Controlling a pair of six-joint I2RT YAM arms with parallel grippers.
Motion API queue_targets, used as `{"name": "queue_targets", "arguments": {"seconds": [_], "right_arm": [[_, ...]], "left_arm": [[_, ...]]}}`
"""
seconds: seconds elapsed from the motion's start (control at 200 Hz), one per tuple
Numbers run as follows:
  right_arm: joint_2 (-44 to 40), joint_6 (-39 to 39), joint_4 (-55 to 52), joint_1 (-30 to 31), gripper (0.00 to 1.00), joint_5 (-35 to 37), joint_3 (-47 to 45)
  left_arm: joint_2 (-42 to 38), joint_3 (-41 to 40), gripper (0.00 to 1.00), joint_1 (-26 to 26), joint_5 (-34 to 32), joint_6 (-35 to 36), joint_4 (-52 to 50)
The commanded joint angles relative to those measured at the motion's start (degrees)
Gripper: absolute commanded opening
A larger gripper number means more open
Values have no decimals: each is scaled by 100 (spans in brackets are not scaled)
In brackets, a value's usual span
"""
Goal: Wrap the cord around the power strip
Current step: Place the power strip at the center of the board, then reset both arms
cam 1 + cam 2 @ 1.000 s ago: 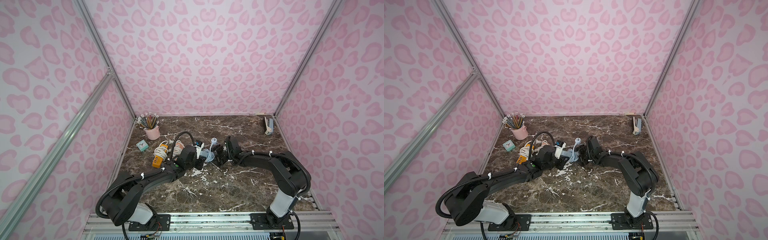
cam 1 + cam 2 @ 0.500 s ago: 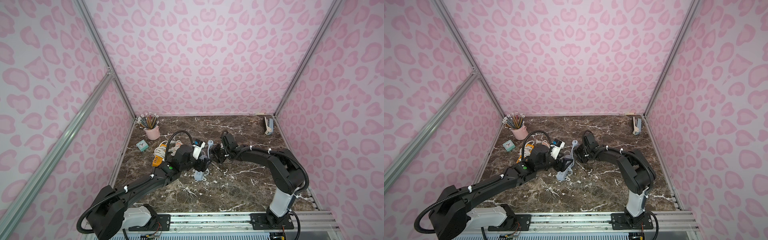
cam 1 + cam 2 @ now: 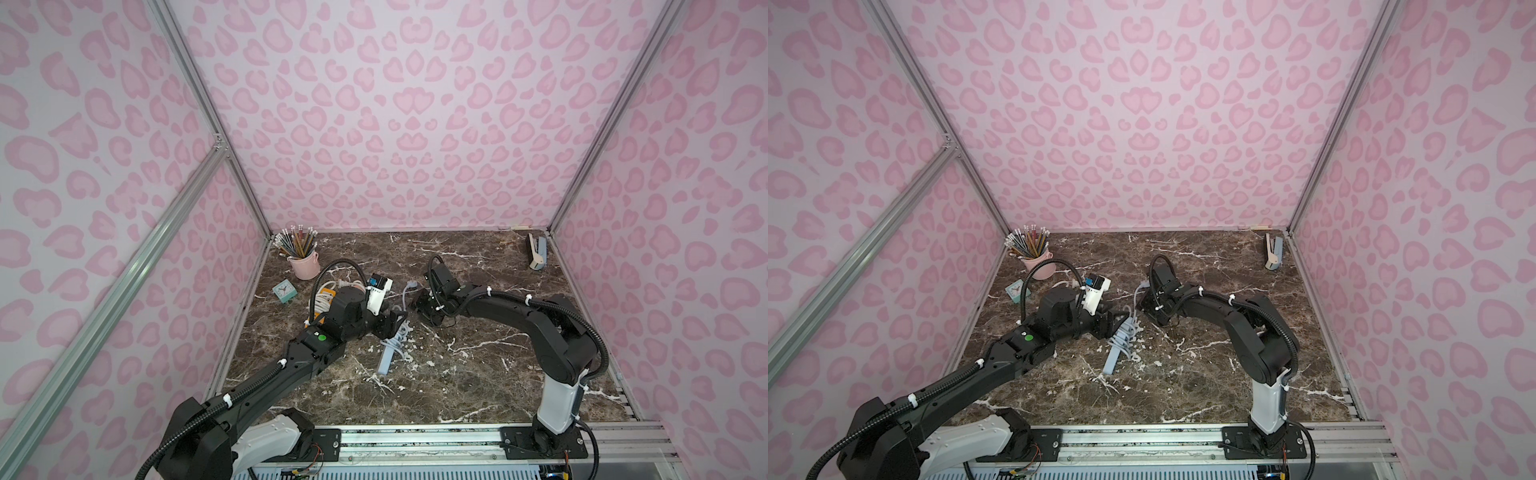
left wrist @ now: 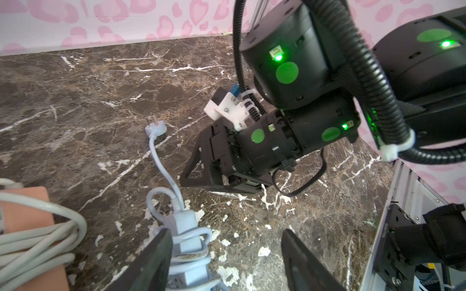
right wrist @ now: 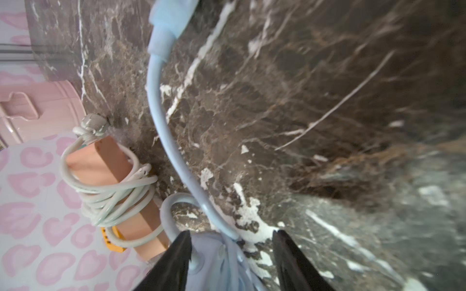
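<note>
A light blue power strip [image 3: 385, 362] [image 3: 1113, 359] lies on the marble table [image 3: 478, 374], with its cord [image 3: 395, 336] coiled several times round its far half. The free end runs back to the plug [image 3: 411, 285] [image 4: 155, 128]. My left gripper [image 3: 395, 326] [image 4: 227, 231] is open at the coiled end, both fingers well above the power strip [image 4: 187, 226]. My right gripper [image 3: 417, 305] [image 5: 230, 234] is open just behind, next to the loose cord [image 5: 161, 121]. The right wrist view shows the strip's end [image 5: 214, 254] between its fingers, blurred.
A peach power strip wound in white cord [image 3: 328, 295] [image 5: 113, 181] lies left of the grippers. A pink pencil cup [image 3: 305, 264] and a teal clock [image 3: 284, 289] stand at the back left. A stapler [image 3: 537, 251] sits at the back right corner.
My left gripper, shut a second ago, has opened, and the blue power strip has come down toward the front and now lies on the table. The right gripper has drawn back a little.
</note>
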Motion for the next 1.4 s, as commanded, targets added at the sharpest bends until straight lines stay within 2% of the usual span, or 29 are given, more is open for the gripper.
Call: {"name": "queue_targets", "arguments": {"seconds": [0.0,0.255,0.37,0.43,0.5,0.545,0.6,0.645,0.68,0.8,0.88,1.015,1.08,1.165,1.21,1.28,1.3,1.325,1.395], "right_arm": [[-114,-394,-392,0,60,269,149],[-562,-1423,-1142,90,73,696,233],[-1302,-2346,-1031,91,77,1756,-57],[-1900,-2973,-590,118,82,2572,-420],[-2751,-3798,587,117,91,3575,-1302],[-3240,-4758,1652,-10,93,3733,-2032],[-3796,-5952,2963,-287,92,3782,-2950],[-4179,-6404,3557,-635,93,4083,-3375],[-4486,-6371,3752,-1061,93,4218,-3586],[-5348,-5898,3867,-2836,89,3813,-4341],[-5527,-5844,4284,-3498,88,3475,-4941],[-5078,-5915,5433,-3596,87,3322,-5611],[-4656,-6153,6104,-3565,88,2928,-5780],[-3994,-6103,7026,-3528,88,2762,-5994],[-3714,-6229,7535,-3522,88,2552,-6092],[-3394,-6436,8166,-3522,88,2149,-6244],[-3272,-6488,8420,-3529,89,2024,-6286],[-3171,-6583,8658,-3522,97,1861,-6323],[-2811,-6773,9307,-3512,98,1442,-6460]], "left_arm": [[-30,153,69,106,68,133,-50],[-311,357,69,281,-195,105,-184],[-701,197,72,376,-858,211,97],[-976,41,74,392,-1325,356,523],[-1336,-378,77,392,-1873,650,1328],[-1477,-706,82,401,-2259,891,1964],[-1481,-890,86,400,-3116,1029,2444],[-1409,-895,89,472,-4087,970,2681],[-1418,-984,91,649,-4553,982,2969],[-1393,-1480,90,1365,-5092,725,3802],[-1064,-1797,92,1635,-5518,810,4226],[-397,-2177,94,2187,-5317,477,4721],[21,-2296,95,2373,-4682,584,5124],[729,-2382,95,2442,-4206,766,5911],[1001,-2268,89,2473,-3892,934,6094],[1284,-2312,91,2497,-3076,1576,6786],[1367,-2270,91,2493,-3034,1685,6825],[1475,-2257,92,2501,-3143,1757,6952],[1825,-2505,94,2571,-3136,1681,7790]]}}
